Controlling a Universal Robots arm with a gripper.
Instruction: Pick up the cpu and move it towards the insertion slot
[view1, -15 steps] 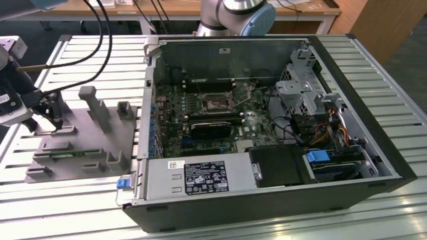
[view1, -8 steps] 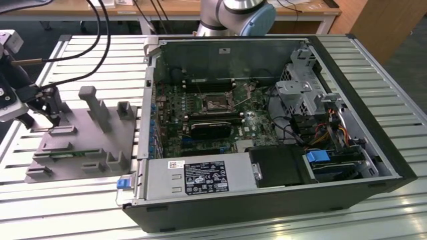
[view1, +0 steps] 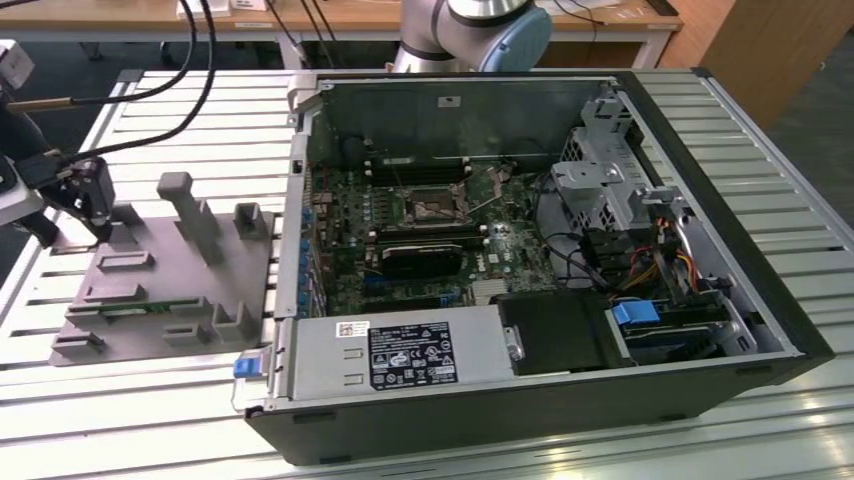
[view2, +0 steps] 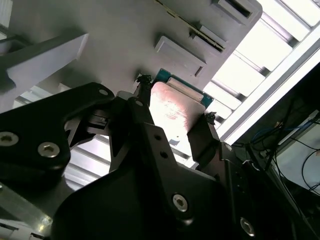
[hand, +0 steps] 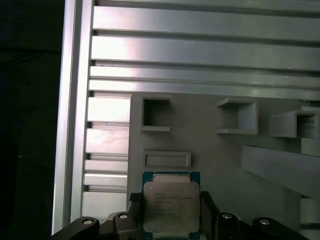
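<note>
Gripper (view1: 96, 228): fingers closed on opposite edges of the cpu (hand: 171, 202), over the grey tray (view1: 200, 275). Insertion slot (view1: 435, 205): well apart toward the exterior view's right, inside the open computer case (view1: 454, 95).

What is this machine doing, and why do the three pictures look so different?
It is a grey robot arm with a black claw. One camera stands off and sees the whole slatted metal table; two ride near the claw. On the table lie a grey plastic tray and an open black computer case. Inside is a shiny square socket. Over the tray, the claw pinches a small flat square silvery chip by two sides.
</note>
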